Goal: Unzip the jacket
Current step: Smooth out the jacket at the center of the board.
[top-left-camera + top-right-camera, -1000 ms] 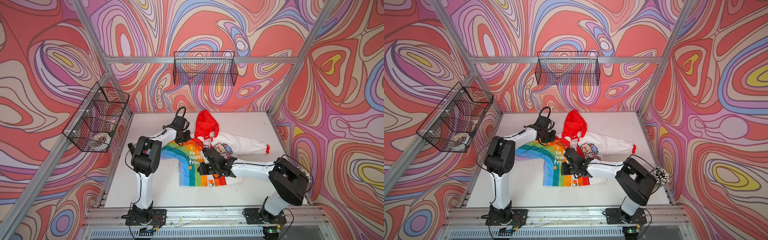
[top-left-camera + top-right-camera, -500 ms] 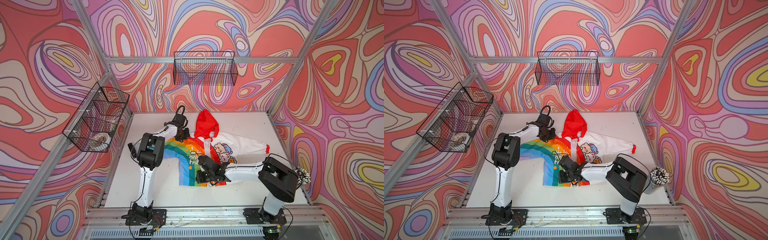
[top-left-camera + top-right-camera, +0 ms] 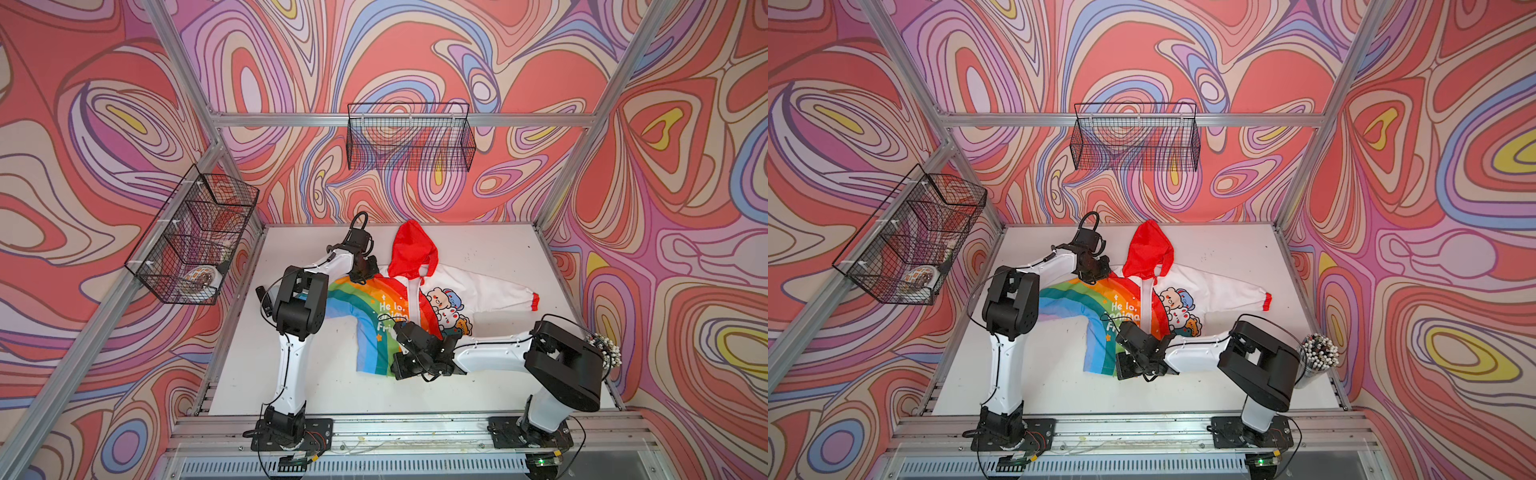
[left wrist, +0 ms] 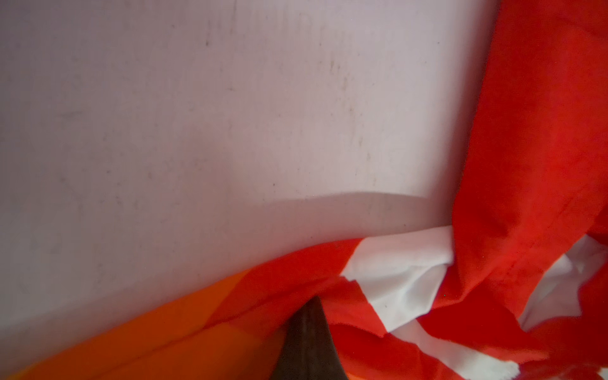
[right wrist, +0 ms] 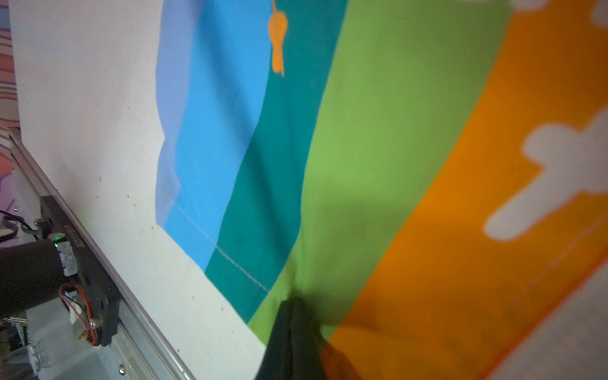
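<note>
While the jacket lies spread, left gripper clamps its shoulder (red stripe), right gripper clamps its green hem.

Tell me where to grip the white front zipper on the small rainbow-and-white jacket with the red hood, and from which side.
Grip the white zipper near its top end, just below the red hood, coming straight down from above with the jaws across the strip: it lies flat, running from hood toward hem. The pull itself is too small to make out.
</note>
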